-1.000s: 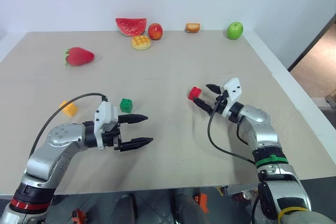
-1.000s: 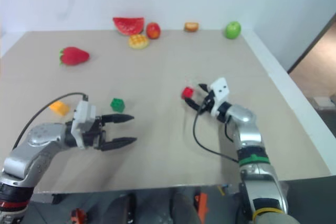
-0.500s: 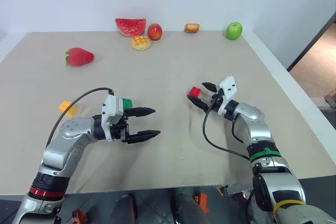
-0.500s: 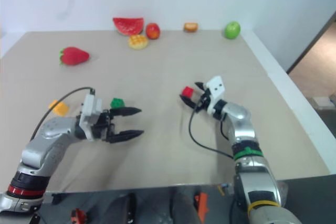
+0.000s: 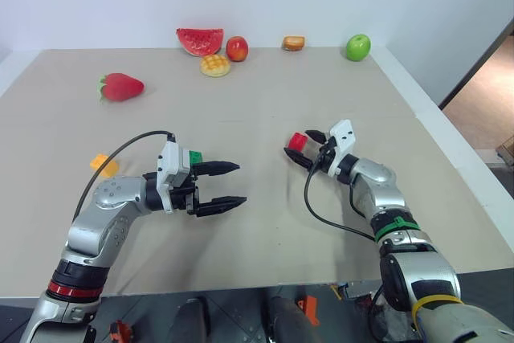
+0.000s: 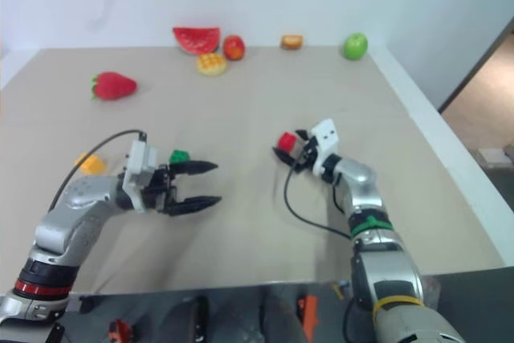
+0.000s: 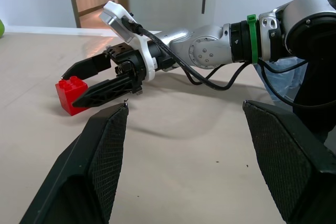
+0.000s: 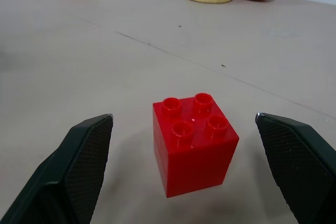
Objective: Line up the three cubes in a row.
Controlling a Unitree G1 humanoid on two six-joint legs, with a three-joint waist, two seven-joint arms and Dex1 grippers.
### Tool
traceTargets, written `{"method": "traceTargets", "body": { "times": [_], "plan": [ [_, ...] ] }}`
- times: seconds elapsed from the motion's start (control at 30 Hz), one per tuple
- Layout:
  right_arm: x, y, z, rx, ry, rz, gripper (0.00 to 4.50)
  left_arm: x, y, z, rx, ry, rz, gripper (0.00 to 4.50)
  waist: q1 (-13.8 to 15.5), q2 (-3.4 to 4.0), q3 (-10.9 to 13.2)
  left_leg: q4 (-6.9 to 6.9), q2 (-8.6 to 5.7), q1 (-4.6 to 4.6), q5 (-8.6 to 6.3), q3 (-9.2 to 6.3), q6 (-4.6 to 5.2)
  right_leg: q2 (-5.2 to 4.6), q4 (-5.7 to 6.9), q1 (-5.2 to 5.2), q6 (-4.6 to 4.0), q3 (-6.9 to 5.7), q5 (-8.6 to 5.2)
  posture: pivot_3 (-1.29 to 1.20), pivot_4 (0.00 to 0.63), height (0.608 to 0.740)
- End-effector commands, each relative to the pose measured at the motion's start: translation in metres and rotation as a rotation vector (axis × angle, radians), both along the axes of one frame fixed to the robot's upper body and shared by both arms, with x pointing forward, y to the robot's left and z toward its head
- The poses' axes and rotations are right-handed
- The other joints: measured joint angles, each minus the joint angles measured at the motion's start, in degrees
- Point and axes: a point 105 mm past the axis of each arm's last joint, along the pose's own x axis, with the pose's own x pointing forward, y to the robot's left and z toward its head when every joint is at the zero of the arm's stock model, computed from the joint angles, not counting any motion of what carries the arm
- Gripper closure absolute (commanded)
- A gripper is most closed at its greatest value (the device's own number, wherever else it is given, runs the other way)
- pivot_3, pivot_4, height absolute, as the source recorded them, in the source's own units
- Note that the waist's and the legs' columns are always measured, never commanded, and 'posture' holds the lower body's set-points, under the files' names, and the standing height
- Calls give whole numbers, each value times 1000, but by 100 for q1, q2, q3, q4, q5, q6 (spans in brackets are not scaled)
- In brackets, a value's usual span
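The red cube (image 5: pixel 298 140) stands on the table right of centre, between the fingertips of my open right gripper (image 5: pixel 295 146); in the right wrist view the red cube (image 8: pixel 194 142) has a gap to each finger. The green cube (image 5: pixel 193 157) sits left of centre, partly hidden behind my left gripper (image 5: pixel 241 183). That gripper is open, empty and points toward the right arm. The yellow-orange cube (image 5: pixel 103 165) lies farther left, beside my left arm. The left wrist view shows the red cube (image 7: pixel 72 94) at the right gripper's tips.
Toy foods line the table's far edge: a watermelon slice (image 5: pixel 200 39), a waffle bun (image 5: pixel 215 65), a red apple (image 5: pixel 237 48), a small bread (image 5: pixel 294 42) and a green apple (image 5: pixel 358 46). A toy strawberry (image 5: pixel 120 86) lies at the far left. The table's right edge (image 5: pixel 450 158) is near my right arm.
My right gripper has moved left and slightly down, so its open fingertips now flank the red cube. The left gripper has edged slightly toward the middle and now covers part of the green cube.
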Motion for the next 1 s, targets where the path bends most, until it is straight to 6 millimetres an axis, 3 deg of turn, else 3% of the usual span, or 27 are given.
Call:
{"method": "traceTargets", "body": {
  "times": [0.03, 0.07, 0.2, 0.4, 0.53, 0.73, 0.9, 1.0],
  "plan": [
    [4, 3, 7, 8, -17, 4, 0, -3, 1, 10, -11, -41, 2, 904, -1, 0, 0, 0, 0, 0, 0, 0, 0, 0, 0, 0, 0, 0, 0, 0, 150, 740],
    [4, 3, 4, 4, -7, 2, 0, -3, 1, 10, -9, -39, 3, 904, -1, 0, 0, 0, 0, 0, 0, 0, 0, 0, 0, 0, -1, 1, 1, 0, 150, 740],
    [5, 4, 1, -2, 3, 6, 1118, -3, 5, 4, 7, -16, 21, 876, -2, 0, 0, 0, 0, 0, 0, 1, 0, -1, 0, 1, 0, 1, 1, 0, 150, 740],
    [5, 4, 1, -11, 0, 10, 3222, 2, 17, -2, 13, 8, 68, 876, -3, 0, 0, 1, 0, 0, 0, 0, 0, -1, 0, 1, 0, 1, 1, 0, 150, 740],
    [-1, 6, -1, -28, 9, 58, 3260, 7, 28, 0, 5, 18, 88, 876, -3, 0, 0, 1, 0, 1, 0, 0, 1, 0, 0, 1, -1, 0, 1, 0, 150, 740],
    [-50, 6, 10, 18, 108, 385, 3260, 15, 60, -11, 128, -16, 135, 876, 30, 5, 3, -3, 0, -4, 0, -5, 0, -2, 2, 0, 0, -7, -8, 0, 150, 740],
    [-79, 0, 12, -9, 167, 470, 3260, 13, 64, -7, 103, -10, 136, 876, 24, 6, 3, 0, -3, -7, -2, 1, -2, -12, 1, -1, 4, -6, -11, 0, 150, 740],
    [-88, -6, -6, -90, 183, 473, 3260, 12, 58, -6, 72, -2, 130, 876, 5, 6, 3, 0, 3, 5, -1, 0, -1, 0, 3, -1, -21, -7, -11, 0, 150, 740]
  ]
}}
